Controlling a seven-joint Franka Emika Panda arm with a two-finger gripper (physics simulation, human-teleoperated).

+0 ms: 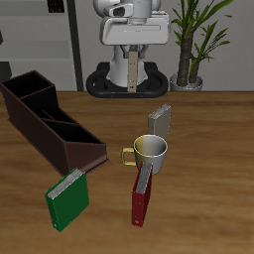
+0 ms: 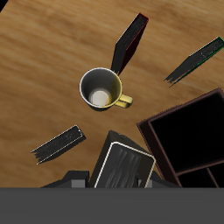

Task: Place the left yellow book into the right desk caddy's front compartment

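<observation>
My gripper (image 1: 131, 52) is high at the back of the table, near the robot's base, shut on the left yellow book (image 1: 132, 69), a slim grey-tan hardback that hangs upright from it. In the wrist view the held book (image 2: 122, 166) fills the space between the fingers of my gripper (image 2: 118, 180). The right desk caddy (image 1: 50, 117), a long dark maroon box with partitions, lies on the table well away from the gripper; its open sections show in the wrist view (image 2: 188, 131).
A second grey book (image 1: 160, 121) (image 2: 58, 144) stands behind a white mug with a yellow handle (image 1: 152, 151) (image 2: 103, 89). A red book (image 1: 143, 193) (image 2: 129, 42) and a green book (image 1: 67, 196) (image 2: 194, 61) stand nearer the front edge.
</observation>
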